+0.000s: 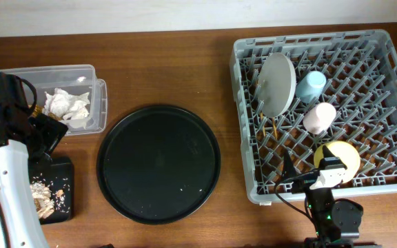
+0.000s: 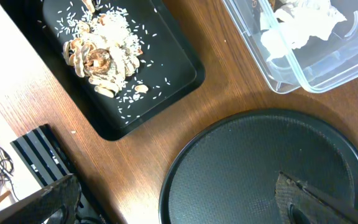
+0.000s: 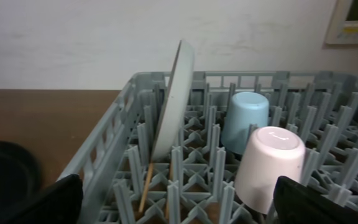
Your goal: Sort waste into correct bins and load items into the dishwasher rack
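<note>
Left end effector and right end effector spread, empty. Tissues binned, crumbs in the black tray, dishwasher rack loaded; task judged done, only withdrawal called for.

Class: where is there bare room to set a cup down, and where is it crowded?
Free: the round tray; the wood behind it, between box and rack; the rack's right-hand pegs. Crowded: the rack's middle, with plate, blue cup, pink cup and bowl; the left edge, with box and black tray.

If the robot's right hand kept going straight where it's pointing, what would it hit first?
Probably the pink cup, upside down in the grey rack just ahead, though depth is unclear.
</note>
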